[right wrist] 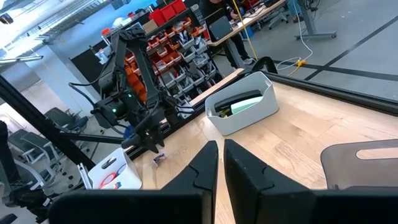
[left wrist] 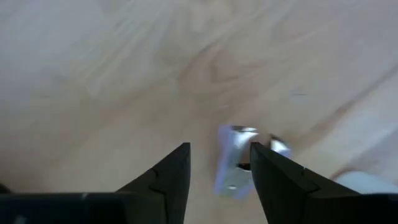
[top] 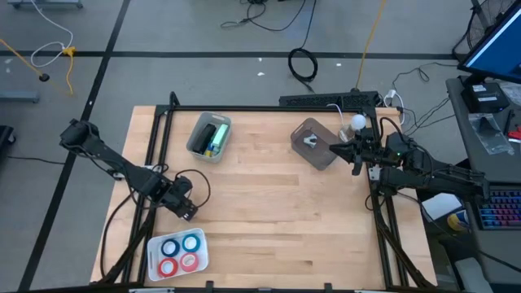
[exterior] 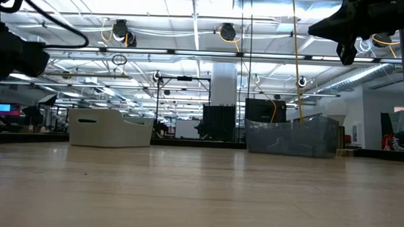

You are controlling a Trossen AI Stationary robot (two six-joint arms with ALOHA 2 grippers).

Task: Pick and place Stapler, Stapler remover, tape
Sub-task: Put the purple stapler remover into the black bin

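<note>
Left gripper (left wrist: 219, 165) fingers parted above the pale wooden table (left wrist: 124, 74), a small shiny metal staple remover (left wrist: 233, 163) between them, ungripped.

Right gripper (right wrist: 221, 155) fingers closed, empty.

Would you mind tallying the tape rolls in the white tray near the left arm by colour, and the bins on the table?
Blue tape rolls: 2
Red tape rolls: 2
White tray: 1
Pale bin holding a green item: 1
Grey bin: 1
Total: 7
</note>
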